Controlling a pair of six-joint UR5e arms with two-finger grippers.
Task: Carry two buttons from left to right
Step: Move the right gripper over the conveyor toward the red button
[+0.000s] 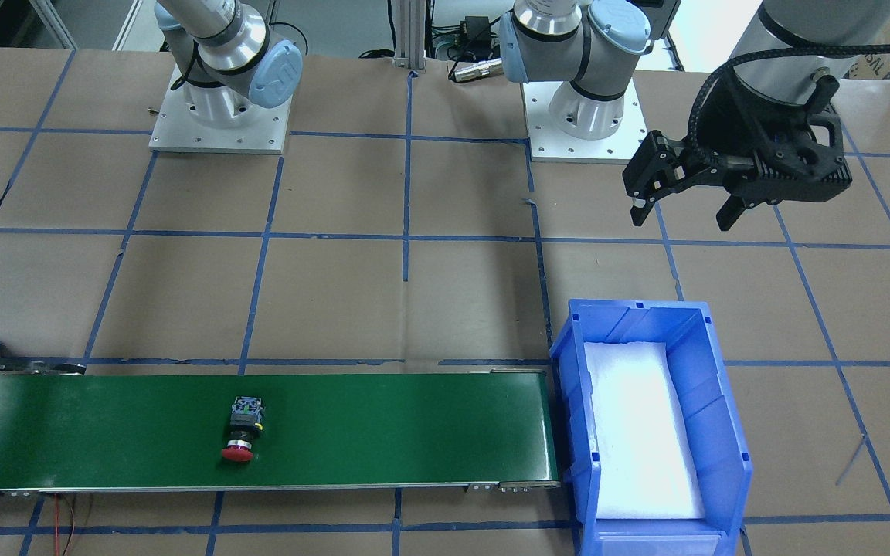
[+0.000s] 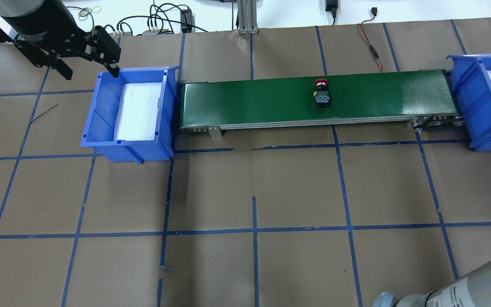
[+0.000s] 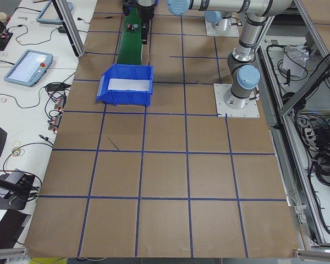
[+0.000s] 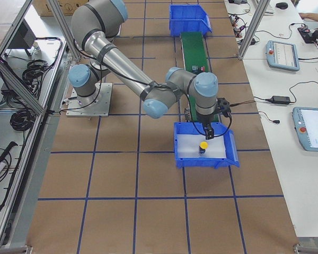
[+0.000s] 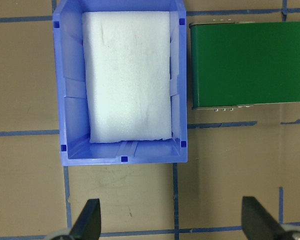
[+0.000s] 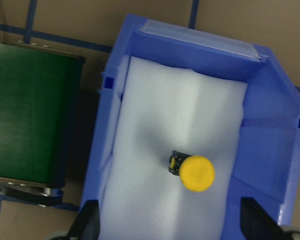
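Observation:
The red button point(image 1: 241, 437) lies on its side on the green conveyor belt point(image 1: 399, 425), its cap toward the belt's outer edge; it also shows in the overhead view point(image 2: 322, 92). The yellow button point(image 6: 194, 172) rests on the white foam in the right blue bin point(image 6: 270, 115), also seen from the right side point(image 4: 203, 146). My right gripper point(image 6: 172, 225) hovers above that bin, open and empty, fingers either side of the button but well above it. My left gripper point(image 1: 681, 221) is open and empty, raised beside the left blue bin point(image 1: 568, 363), which holds only foam.
The belt point(image 2: 377, 94) runs between the left bin point(image 2: 100, 106) and the right bin point(image 2: 463, 85). The table is brown paper with blue tape lines. Both arm bases point(image 1: 221, 116) stand on the robot's side. Cables lie beyond the belt's far edge point(image 2: 369, 38).

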